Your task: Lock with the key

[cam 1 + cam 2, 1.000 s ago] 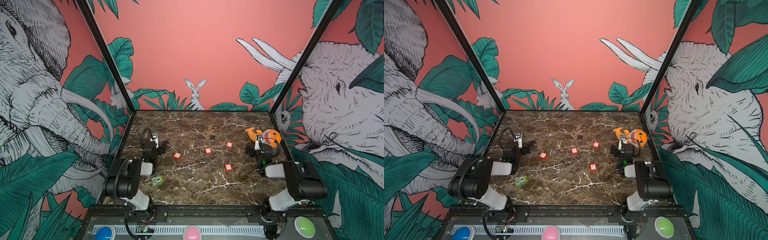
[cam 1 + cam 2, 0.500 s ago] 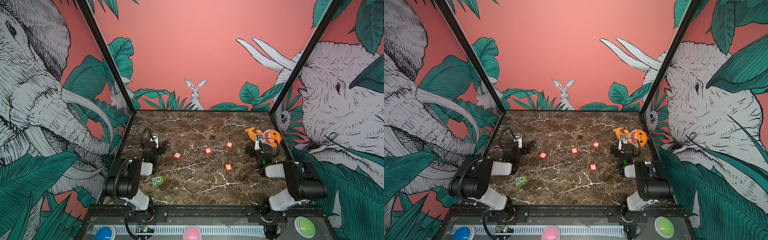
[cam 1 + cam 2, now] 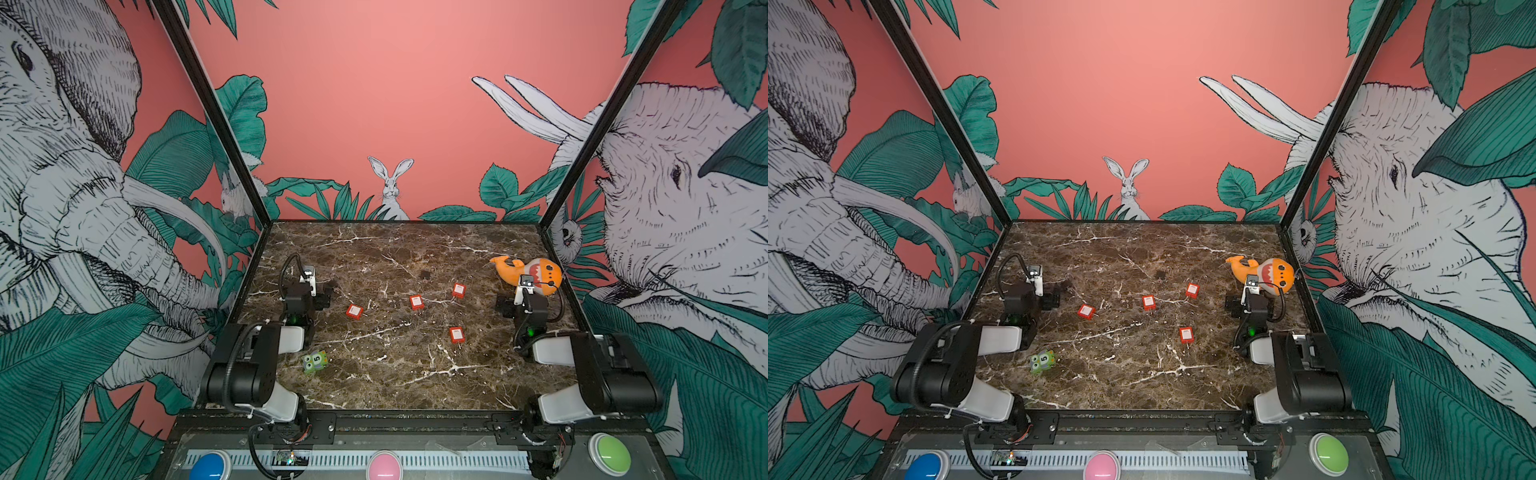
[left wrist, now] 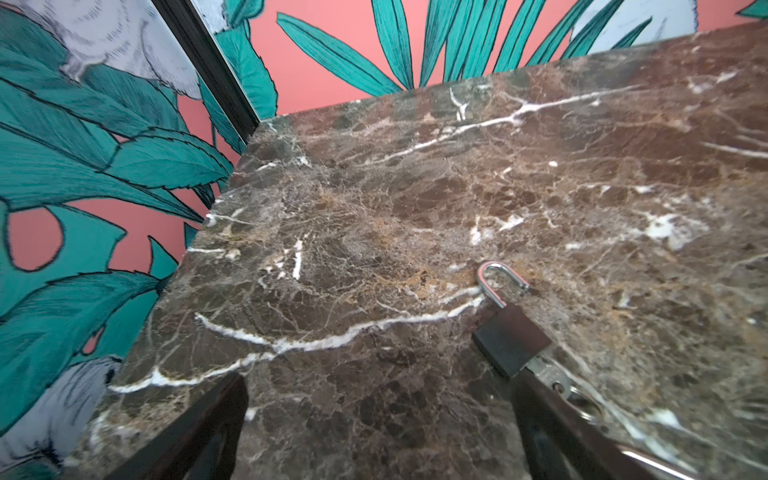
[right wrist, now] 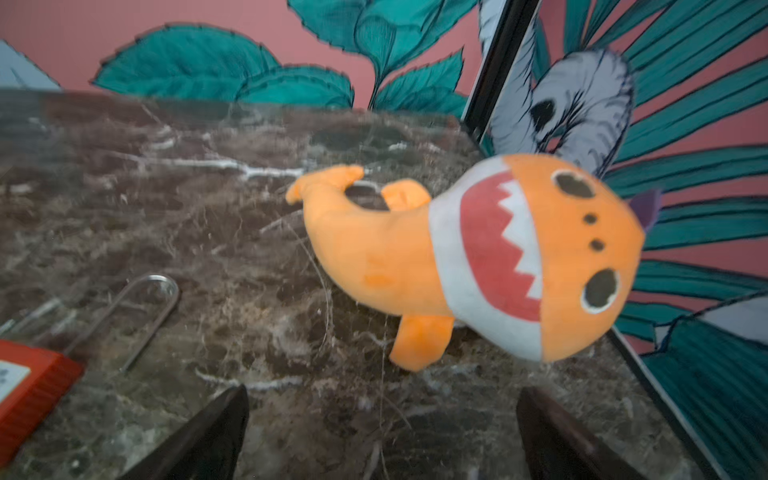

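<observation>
Dark brown marble bench, white veins. Red padlocks, white labels; black padlock. Orange plush shark, red mouth.

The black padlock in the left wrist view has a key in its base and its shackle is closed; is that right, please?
Not quite: the shackle of the black padlock stands open, one leg free of the body, as the left wrist view shows. The key is indeed in its base.

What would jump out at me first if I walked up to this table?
The orange plush shark, lying at the far right corner, is the brightest thing. Next come four red padlocks scattered across the middle of the dark marble top, and a small green toy near the front left.
</observation>
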